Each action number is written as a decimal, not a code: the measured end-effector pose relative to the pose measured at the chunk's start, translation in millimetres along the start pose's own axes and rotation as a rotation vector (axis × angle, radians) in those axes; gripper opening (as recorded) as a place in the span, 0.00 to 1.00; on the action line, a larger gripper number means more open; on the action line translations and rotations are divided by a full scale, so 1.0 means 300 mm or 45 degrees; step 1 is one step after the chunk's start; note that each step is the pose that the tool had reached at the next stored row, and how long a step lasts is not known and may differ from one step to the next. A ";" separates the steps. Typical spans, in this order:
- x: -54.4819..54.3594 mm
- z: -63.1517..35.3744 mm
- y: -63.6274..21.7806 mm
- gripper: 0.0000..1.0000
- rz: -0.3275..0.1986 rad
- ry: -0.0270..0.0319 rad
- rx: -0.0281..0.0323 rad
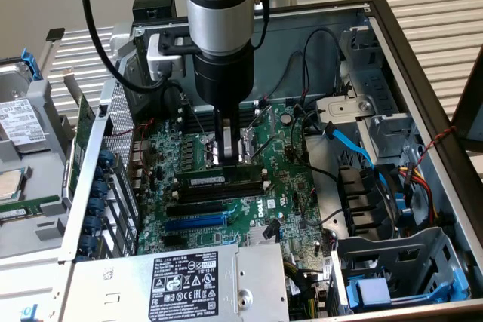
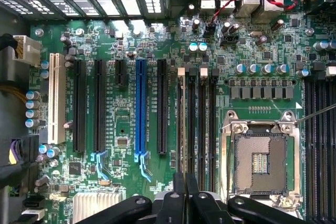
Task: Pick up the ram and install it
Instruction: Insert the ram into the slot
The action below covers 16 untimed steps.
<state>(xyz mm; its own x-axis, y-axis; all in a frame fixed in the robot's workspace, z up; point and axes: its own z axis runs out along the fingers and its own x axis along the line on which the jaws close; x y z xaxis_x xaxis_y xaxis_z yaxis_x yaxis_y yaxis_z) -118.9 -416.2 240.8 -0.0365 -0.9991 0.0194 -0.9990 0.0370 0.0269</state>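
The ram point(image 1: 215, 179) is a dark-green stick with a small white label. It stands on edge along a black memory slot on the motherboard point(image 1: 290, 186), next to the other black slots point(image 1: 200, 195). My gripper point(image 1: 234, 157) comes straight down onto its top edge, right of its middle, and the fingers are shut on the ram. In the wrist view the ram point(image 2: 181, 119) shows edge-on as a thin strip in the slot beside the CPU socket point(image 2: 260, 158). My gripper's point(image 2: 185, 182) fingertips close together over its near end.
A long blue slot point(image 1: 195, 222) lies in front of the memory slots. The power supply point(image 1: 181, 280) fills the case's near side. Blue and black cables point(image 1: 351, 145) and a drive cage point(image 1: 400, 269) crowd the exterior view's right. A loose card point(image 1: 26, 209) lies outside the case.
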 end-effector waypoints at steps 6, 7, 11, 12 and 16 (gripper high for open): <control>0.000 0.003 0.001 0.12 0.000 0.0001 0.0025; 0.000 0.004 0.001 0.12 0.000 0.0001 0.0027; 0.000 0.007 0.001 0.12 0.000 0.0002 0.0030; 0.000 0.007 0.001 0.12 0.000 0.0003 0.0030; 0.000 0.010 0.001 0.12 0.000 0.0000 0.0037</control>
<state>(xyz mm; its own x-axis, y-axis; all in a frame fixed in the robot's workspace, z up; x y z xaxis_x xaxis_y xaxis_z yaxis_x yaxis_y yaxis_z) -119.4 -416.3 237.9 -0.0364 -0.9991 0.0194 -0.9990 0.0369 0.0240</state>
